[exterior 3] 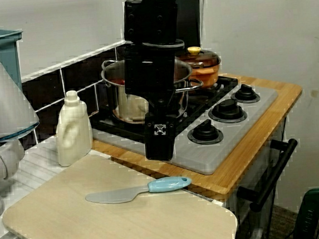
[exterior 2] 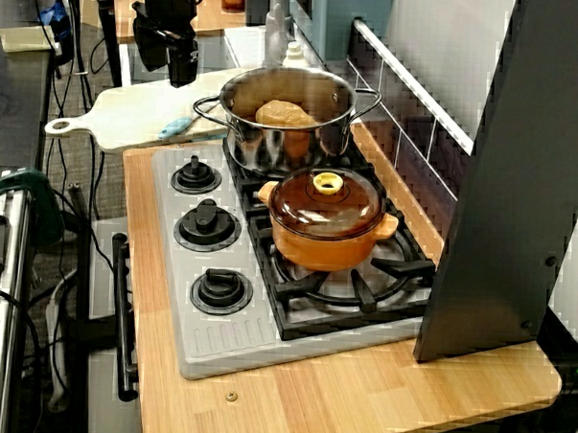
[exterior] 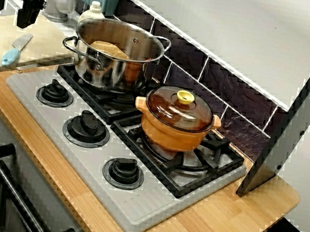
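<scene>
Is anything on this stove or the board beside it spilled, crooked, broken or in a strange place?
Nothing is spilled or broken. The orange pot sits level with its lid on. One oddity: a brown, bread-like lump lies in the open steel pot, an unusual place for it.

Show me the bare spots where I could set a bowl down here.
Free: the cutting board around the knife; the wooden counter past the stove, beside the leaning grey panel. Crowded: the steel pot and the orange lidded pot take the stove's back half; knobs fill its front.
</scene>
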Controlling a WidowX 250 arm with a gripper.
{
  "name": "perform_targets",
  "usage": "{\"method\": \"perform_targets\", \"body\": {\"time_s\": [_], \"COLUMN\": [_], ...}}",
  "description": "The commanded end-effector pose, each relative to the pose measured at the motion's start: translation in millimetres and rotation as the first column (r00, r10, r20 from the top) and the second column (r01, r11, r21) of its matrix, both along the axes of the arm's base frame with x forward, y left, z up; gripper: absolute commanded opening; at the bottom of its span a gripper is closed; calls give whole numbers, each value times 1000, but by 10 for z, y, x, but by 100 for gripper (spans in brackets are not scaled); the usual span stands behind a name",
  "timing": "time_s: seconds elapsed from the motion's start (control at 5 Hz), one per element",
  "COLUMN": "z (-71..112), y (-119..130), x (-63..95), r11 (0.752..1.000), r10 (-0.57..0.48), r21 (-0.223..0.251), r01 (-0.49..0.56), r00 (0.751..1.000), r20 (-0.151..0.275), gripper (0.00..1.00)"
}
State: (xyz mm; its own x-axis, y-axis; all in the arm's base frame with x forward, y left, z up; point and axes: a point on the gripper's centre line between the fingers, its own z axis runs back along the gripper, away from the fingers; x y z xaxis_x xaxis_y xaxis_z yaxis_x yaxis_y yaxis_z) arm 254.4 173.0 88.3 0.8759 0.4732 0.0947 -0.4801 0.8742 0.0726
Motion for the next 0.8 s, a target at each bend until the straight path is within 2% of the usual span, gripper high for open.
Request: {"method": "perform_targets", "body": {"time_s": [0.0,0.2,0.6], "z": [174,147,31], "y": [117,127,103], "x": [-78,-99,-122], "r11": [999,999,994], "r10": [8,13,109], "r21": [32,34,4], "r01": [-10,-15,-110], "r00": [999,999,990], "r20": [42,45,85], "gripper": [100,100,100]}}
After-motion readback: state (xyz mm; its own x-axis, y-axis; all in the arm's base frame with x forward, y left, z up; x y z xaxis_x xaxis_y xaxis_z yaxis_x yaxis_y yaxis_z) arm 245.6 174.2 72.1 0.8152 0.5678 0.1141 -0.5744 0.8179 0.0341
